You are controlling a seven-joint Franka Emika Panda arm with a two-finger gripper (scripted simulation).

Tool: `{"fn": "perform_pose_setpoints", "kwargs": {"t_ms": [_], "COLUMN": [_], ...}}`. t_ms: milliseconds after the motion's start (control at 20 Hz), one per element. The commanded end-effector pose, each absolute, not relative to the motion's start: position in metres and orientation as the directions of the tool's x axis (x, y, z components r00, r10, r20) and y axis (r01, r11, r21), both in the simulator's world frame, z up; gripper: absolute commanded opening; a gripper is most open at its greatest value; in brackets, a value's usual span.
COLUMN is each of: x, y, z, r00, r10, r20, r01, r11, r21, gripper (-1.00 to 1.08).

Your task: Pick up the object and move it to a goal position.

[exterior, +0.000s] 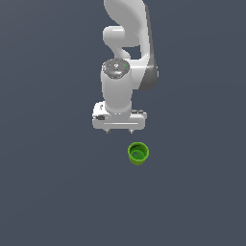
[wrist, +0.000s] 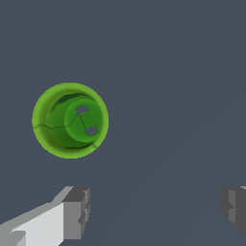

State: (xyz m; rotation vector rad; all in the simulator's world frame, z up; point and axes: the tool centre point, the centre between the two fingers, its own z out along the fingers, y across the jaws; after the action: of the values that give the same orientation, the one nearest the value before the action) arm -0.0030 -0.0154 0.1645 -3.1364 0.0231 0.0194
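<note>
Spread claw (wrist: 153, 214), flat slate-grey surface (exterior: 48, 192)

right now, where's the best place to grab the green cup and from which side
Probably from straight above. The green cup stands upright, mouth open upward, apart from the open gripper. Close the fingers across the outside of the round wall just under the flared rim; the cup looks narrower than the gap between them, so it should fit.

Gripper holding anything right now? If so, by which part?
Nothing is held. The gripper is open, its fingers wide apart with only bare floor between them. The small bright green round cup stands upright, apart from the fingers and untouched.
</note>
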Motion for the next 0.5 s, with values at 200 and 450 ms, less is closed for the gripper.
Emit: {"fn": "perform_pose_setpoints", "kwargs": {"t_ms": [200, 450], "x": [-0.003, -0.003], "y": [-0.0125, -0.01], "z": [0.1637, 0.163], "r00": [1.0, 1.0], "r10": [0.005, 0.023], "r20": [-0.015, -0.018], "r01": [0.005, 0.023], "r11": [-1.0, -1.0], "r21": [-0.001, 0.002], "gripper": [0.28, 0.28]}}
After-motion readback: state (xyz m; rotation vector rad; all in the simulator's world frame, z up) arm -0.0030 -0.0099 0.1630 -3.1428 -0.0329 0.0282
